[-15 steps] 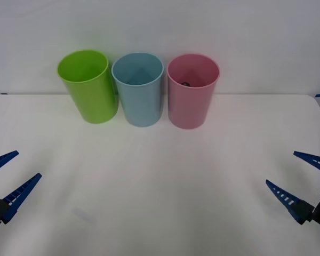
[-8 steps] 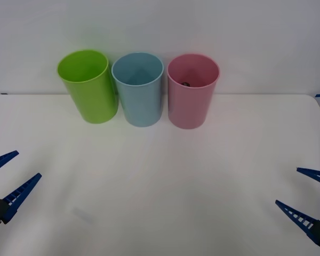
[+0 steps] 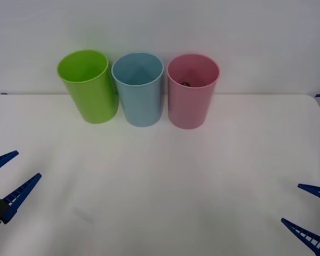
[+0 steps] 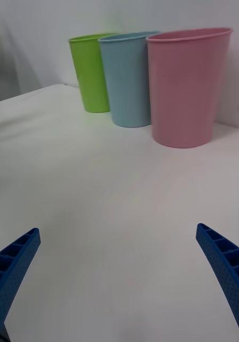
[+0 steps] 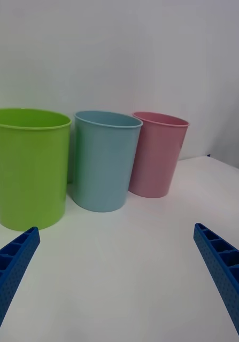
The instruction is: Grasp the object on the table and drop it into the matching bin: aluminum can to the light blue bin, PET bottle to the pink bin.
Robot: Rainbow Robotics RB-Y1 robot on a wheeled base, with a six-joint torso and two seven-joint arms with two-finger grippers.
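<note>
The pink bin (image 3: pixel 192 104) stands at the right end of a row at the back of the white table (image 3: pixel 160 176), with the light blue bin (image 3: pixel 140 98) beside it. Inside the pink bin's mouth a small dark speck (image 3: pixel 185 84) shows; I cannot tell what it is. The PET bottle is hidden. My left gripper (image 3: pixel 28 164) hovers open at the near left edge, holding nothing. My right gripper (image 3: pixel 291 202) is open and empty at the near right corner. Both wrist views look toward the bins: pink bin (image 4: pixel 187 91), light blue bin (image 5: pixel 104 160).
A lime green bin (image 3: pixel 88 88) stands at the left end of the row, touching or nearly touching the light blue one. A plain white wall rises behind the bins. Wide bare tabletop lies between the grippers and the row.
My right gripper has drawn back toward the near right corner, staying open. The left gripper and the bins have not moved.
</note>
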